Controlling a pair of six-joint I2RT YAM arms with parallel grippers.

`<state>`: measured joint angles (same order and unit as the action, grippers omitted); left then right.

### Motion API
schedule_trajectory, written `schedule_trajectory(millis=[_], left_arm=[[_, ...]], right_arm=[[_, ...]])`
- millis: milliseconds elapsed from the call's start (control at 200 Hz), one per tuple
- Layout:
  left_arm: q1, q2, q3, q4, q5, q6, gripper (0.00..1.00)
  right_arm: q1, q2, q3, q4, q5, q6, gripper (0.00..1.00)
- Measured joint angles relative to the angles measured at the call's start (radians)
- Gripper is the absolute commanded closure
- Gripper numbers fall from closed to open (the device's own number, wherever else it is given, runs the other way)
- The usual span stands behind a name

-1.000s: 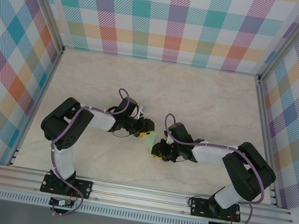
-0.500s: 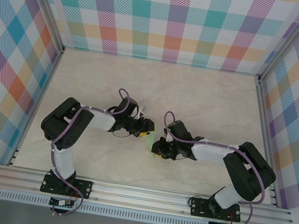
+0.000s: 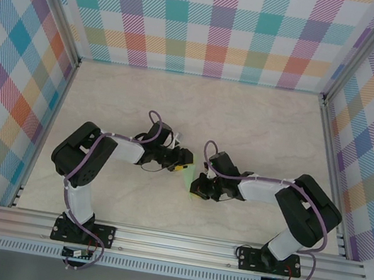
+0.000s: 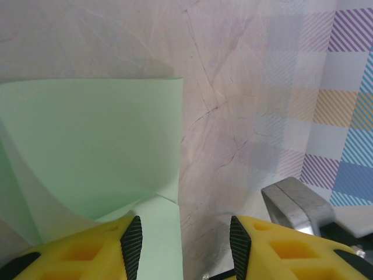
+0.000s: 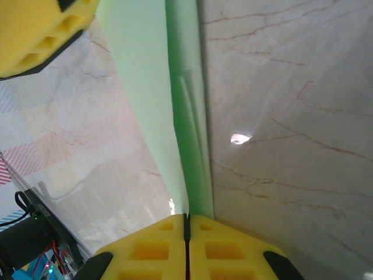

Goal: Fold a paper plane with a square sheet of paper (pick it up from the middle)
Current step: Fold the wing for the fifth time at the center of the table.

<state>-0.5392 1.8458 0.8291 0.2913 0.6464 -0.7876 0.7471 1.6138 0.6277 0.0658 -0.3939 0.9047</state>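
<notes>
The square sheet of paper [image 3: 191, 174] is pale green and lies between the two grippers at the table's middle. In the left wrist view the paper [image 4: 93, 140] curls up and over itself, its right edge running down between my fingers. My left gripper [image 4: 185, 248] stands open, its left finger [image 4: 132, 245] over the paper and the other over bare table. My right gripper [image 5: 187, 217] is shut on the paper [image 5: 183, 111], which rises as a doubled strip straight out of the closed jaws. From above, the left gripper [image 3: 184, 163] and right gripper [image 3: 196, 189] nearly touch.
The marble-look table [image 3: 261, 124] stretches bare to the back and both sides. Checked walls [image 3: 221, 23] enclose it on three sides. An aluminium rail [image 3: 177, 242] carries both arm bases at the near edge. A yellow finger of the left gripper [image 5: 41, 35] hangs close above the paper.
My right gripper has closed fully onto the paper and edged slightly left toward the left gripper. The left arm has stayed still.
</notes>
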Motion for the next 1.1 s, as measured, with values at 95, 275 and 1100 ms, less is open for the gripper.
schedule_trajectory(millis=[95,275,1100], left_arm=[[0.0,0.001,0.0,0.0,0.0,0.0,0.54],[0.0,0.001,0.0,0.0,0.0,0.0,0.54],[0.0,0.007,0.004,-0.003,0.012,0.0,0.54]], right_arm=[[0.0,0.009,-0.01,0.024,-0.008,0.005,0.92],[0.0,0.009,-0.018,0.04,-0.009,0.014,0.9],[0.021,-0.033,-0.022,-0.051,-0.008,0.022,0.87]])
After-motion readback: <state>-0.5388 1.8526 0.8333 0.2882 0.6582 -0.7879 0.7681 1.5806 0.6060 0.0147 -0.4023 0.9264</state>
